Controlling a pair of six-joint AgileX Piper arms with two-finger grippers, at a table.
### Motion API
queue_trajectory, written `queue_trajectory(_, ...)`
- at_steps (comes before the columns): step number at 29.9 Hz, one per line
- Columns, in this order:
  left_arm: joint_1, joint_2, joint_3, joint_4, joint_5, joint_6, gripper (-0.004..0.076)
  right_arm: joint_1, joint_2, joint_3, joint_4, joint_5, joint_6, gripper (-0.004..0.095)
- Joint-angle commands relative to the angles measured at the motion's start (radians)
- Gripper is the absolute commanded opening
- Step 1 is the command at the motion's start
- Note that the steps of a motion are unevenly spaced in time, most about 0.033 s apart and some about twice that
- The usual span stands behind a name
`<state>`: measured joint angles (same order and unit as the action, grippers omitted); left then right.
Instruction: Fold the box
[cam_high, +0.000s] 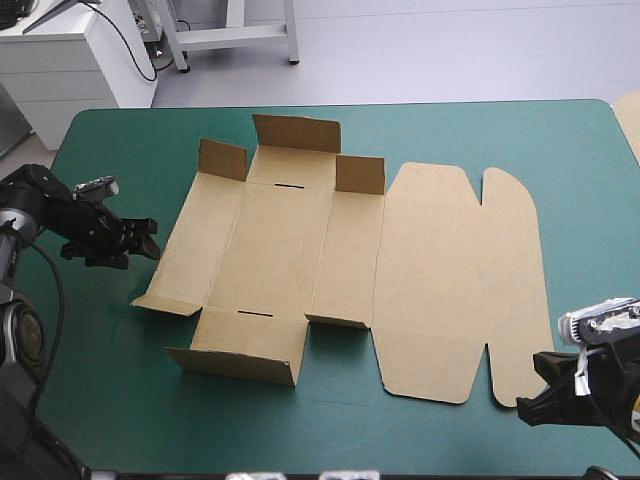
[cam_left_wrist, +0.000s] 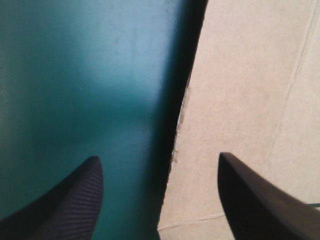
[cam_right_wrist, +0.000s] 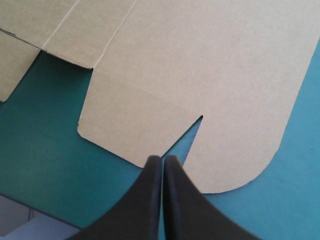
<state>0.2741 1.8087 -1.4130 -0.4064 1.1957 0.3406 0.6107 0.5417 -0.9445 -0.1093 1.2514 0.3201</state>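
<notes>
Your right gripper (cam_right_wrist: 163, 159), lower right, is pressed together beside the brown box (cam_high: 440, 280); your left gripper (cam_left_wrist: 159, 157), mid-left, is spread at its edge.

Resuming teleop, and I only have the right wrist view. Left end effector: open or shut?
Observer: Open. The left end effector is at the box's left edge, which runs through its gap.
Operator: Any flaps up?
Observer: Three flaps along the box's far edge stand raised.
Operator: Where's my arm on the table?
Observer: The right end effector is by the table's near right corner, just off the box's rounded corner.
</notes>
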Motion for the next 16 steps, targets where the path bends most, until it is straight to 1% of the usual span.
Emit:
queue_trajectory(1,-0.004,-0.029,-0.029,-0.052,0.012,-0.040,0.0589,-0.004,0.007,-0.020,-0.009,-0.021,-0.002,-0.0001)
queue_trajectory(5,-0.006,-0.016,-0.029,-0.069,0.012,-0.043,0.0600,-0.004,0.007,-0.020,-0.009,-0.021,-0.002,-0.0002)
queue_trajectory(9,-0.011,0.011,-0.029,-0.164,0.041,-0.040,0.0599,-0.004,0.007,-0.020,-0.009,-0.021,-0.002,-0.0002)
queue_trajectory(16,-0.097,0.071,-0.029,-0.192,0.093,-0.034,0.0600,-0.004,0.007,-0.020,-0.009,-0.026,-0.002,-0.0002)
